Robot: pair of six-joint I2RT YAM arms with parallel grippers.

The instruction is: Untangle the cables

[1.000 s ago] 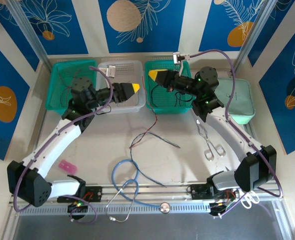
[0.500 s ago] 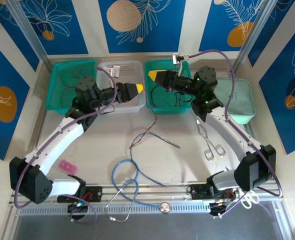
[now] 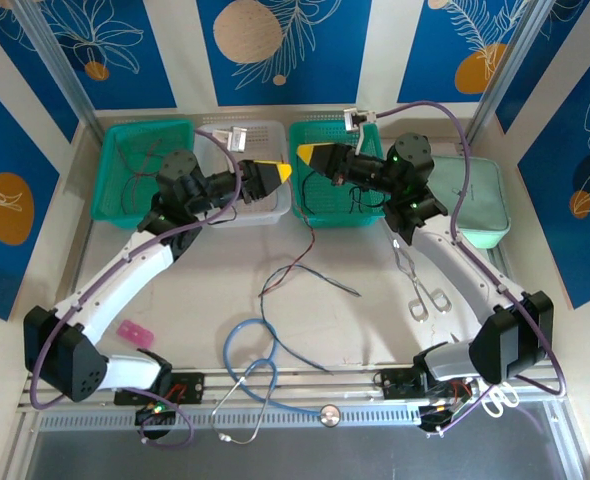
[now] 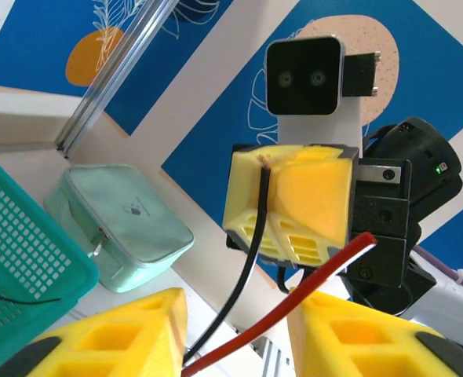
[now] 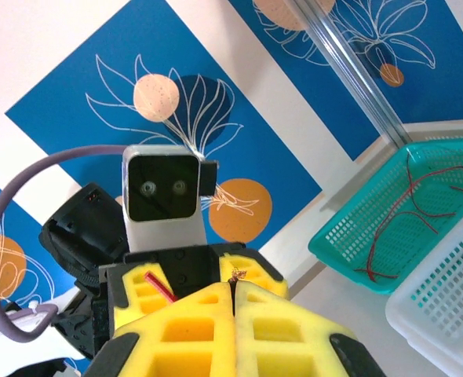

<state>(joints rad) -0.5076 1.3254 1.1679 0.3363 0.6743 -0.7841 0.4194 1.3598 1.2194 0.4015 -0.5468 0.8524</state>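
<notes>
My two grippers face each other above the gap between the white and middle baskets. The right gripper [image 3: 305,154] [image 5: 233,287] is shut on the black cable [image 4: 251,259]; its frayed copper tip pokes out of the seam. The left gripper [image 3: 279,172] [image 4: 235,310] stands open, yellow fingers [image 4: 129,334] apart. The black cable and a red cable [image 4: 310,279] pass through the gap, and the red one brushes the right-hand finger. Below, the cables [image 3: 293,265] hang to the table and trail off with a blue-grey wire [image 3: 327,281].
A light-blue stethoscope [image 3: 237,350] loops near the front edge. Metal tongs [image 3: 422,290] lie at the right and a pink object [image 3: 133,331] at the left. Behind stand a green basket [image 3: 110,170] with red wires, a white basket [image 3: 265,127], another green basket [image 3: 345,218] and a mint case [image 3: 487,200].
The left gripper has moved right, closer to the right gripper, and its jaws have narrowed around the red and black cables. The right arm has stayed put.
</notes>
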